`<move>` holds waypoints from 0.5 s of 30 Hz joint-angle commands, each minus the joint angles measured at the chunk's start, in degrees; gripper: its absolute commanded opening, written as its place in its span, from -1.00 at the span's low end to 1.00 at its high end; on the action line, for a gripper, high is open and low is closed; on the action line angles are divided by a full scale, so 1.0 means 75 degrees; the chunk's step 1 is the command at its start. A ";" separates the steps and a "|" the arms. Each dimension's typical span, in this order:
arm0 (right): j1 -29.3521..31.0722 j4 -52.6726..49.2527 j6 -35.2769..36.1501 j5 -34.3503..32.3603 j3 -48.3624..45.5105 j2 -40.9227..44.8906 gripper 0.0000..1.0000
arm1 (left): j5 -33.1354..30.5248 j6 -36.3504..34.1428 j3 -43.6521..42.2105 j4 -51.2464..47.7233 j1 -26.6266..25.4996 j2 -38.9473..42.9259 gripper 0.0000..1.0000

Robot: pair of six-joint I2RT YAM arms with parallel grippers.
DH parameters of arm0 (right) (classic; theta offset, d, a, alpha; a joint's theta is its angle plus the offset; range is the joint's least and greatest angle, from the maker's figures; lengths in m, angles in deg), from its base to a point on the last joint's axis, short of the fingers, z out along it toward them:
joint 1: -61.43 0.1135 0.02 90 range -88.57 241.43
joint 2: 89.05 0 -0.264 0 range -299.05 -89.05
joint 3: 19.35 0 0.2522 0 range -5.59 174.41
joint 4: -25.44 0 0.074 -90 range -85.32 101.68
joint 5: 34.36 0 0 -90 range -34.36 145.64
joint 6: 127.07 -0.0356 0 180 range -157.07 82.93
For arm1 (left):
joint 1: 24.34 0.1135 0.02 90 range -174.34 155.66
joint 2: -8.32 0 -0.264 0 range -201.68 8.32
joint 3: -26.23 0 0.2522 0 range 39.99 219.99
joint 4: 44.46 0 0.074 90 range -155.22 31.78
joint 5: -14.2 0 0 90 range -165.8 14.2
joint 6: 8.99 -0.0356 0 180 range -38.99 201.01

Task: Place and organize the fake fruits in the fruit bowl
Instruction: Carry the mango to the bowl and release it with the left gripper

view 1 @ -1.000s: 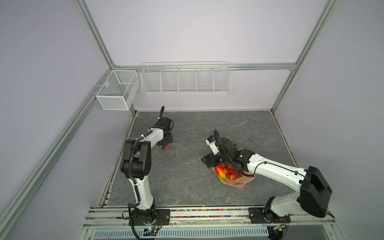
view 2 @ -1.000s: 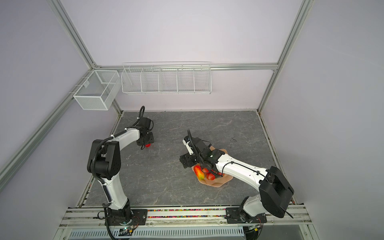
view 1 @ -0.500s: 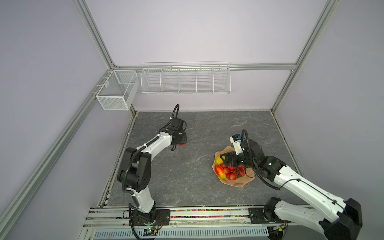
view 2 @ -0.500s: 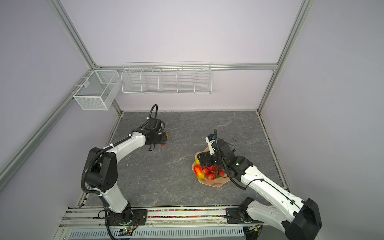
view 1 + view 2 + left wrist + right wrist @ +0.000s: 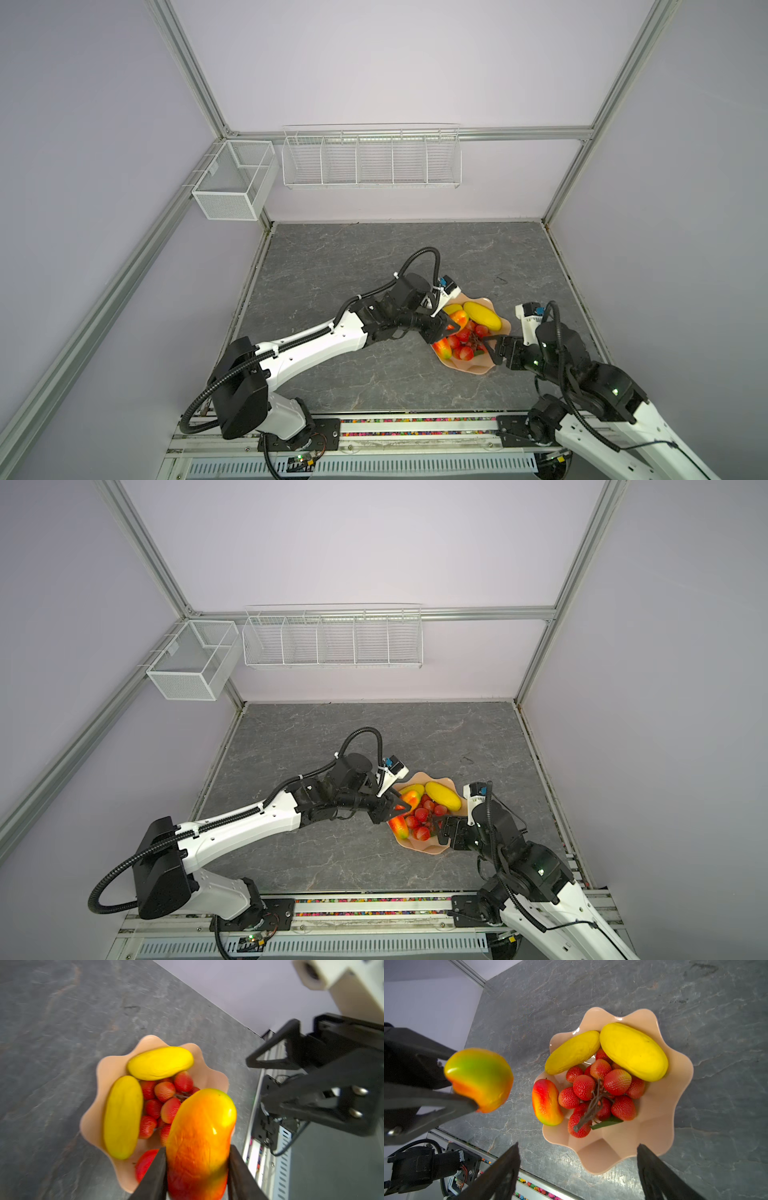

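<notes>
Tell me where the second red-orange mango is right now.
The mango is clamped in the left gripper, raised over the left side of the fruit bowl in both top views, not yet set down.

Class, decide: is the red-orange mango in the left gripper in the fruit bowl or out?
Out. The left gripper clamps the mango in the air, apart from the fruit bowl.

Peach bowl (image 5: 675, 1118), two yellow fruits (image 5: 633, 1051), lychees (image 5: 617, 1082), mango (image 5: 547, 1102) inside, second mango (image 5: 479, 1078) aloft
</notes>
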 commanded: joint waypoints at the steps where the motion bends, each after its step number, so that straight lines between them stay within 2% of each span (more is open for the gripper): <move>1: -0.0024 -0.0519 -0.0536 0.0031 -0.0210 0.0525 0.78 | 0.0542 -0.0523 -0.0065 0.0298 -0.0157 -0.0194 -0.31; 8: -0.0034 -0.0736 -0.0545 0.0010 -0.0211 0.0743 0.77 | 0.0113 -0.1128 0.0313 -0.0111 -0.0837 -0.0882 -0.30; 15: -0.0036 -0.0764 -0.0497 -0.0176 -0.0121 0.0839 0.77 | -0.0082 -0.1280 0.0418 -0.0116 -0.1140 -0.1413 -0.30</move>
